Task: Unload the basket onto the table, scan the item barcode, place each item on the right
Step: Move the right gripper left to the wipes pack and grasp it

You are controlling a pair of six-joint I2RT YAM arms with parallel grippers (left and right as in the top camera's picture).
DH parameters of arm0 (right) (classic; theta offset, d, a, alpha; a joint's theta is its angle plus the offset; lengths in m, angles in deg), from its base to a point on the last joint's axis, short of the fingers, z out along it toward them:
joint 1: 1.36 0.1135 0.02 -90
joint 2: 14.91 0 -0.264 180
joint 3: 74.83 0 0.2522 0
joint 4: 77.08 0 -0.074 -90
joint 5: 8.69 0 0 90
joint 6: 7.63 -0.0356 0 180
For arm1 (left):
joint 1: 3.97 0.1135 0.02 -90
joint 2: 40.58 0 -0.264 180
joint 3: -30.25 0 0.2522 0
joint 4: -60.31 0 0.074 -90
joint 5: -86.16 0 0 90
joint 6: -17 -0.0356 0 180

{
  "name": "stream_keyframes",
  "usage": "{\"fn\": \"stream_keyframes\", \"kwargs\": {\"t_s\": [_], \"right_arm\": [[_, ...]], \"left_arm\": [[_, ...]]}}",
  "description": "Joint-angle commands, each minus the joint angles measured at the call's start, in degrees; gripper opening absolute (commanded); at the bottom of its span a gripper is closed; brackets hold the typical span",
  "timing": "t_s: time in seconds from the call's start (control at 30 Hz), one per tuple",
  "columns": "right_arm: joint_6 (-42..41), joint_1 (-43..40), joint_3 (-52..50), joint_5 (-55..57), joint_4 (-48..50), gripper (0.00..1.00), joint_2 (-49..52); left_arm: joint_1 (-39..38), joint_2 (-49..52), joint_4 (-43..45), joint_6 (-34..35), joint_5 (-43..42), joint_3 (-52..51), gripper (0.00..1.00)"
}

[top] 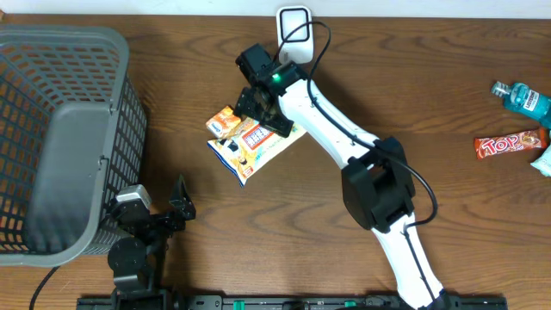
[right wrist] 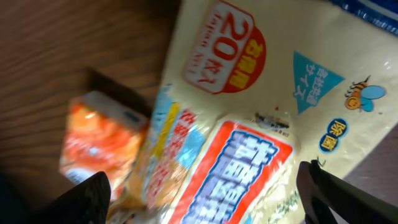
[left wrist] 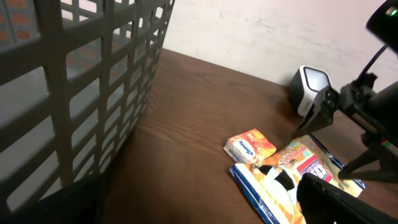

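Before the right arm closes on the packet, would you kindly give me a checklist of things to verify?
1. Right gripper above the packet: ok.
2. Right gripper open, holding nothing: ok.
3. Orange box clear of the grasp: cannot tell; it lies right against the packet.
4. Barcode located: cannot tell; only the packet's printed front shows.
5. Scanner unobstructed at the table's far edge: ok.
6. Left gripper open, beside the basket, out of the way: ok.
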Motion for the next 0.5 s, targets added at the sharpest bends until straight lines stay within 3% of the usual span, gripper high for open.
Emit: {"fn": "stream_keyframes", "kwargs": {"t_s": [0.0, 0.13, 0.3, 0.4, 0.47], "right_arm": [[-2.23, -0.22, 0.20, -2.51, -0.04, 0.89, 0.98], [-5.11, 0.44, 0.20, -2.49, 0.22, 0.95, 1.97], [-12.52, 1.03, 0.17, -2.56, -0.74, 0.86, 5.64], [-14.69, 1.16, 0.17, -2.56, -1.53, 0.69, 7.87], [-14.84, 1.16, 0.17, -3.02, -1.57, 0.45, 8.76]], "left_arm": [[-0.11, -0.09, -0.59, -0.11, 0.33, -1.38, 0.98], [-0.11, -0.09, -0.59, -0.11, 0.33, -1.38, 0.98], [-0.11, -0.09, -0.59, -0.13, 0.33, -1.38, 0.98], [-0.11, -0.09, -0.59, -0.11, 0.33, -1.38, 0.98], [-0.11, -0.09, -0.59, -0.11, 0.33, -1.38, 0.97]]}}
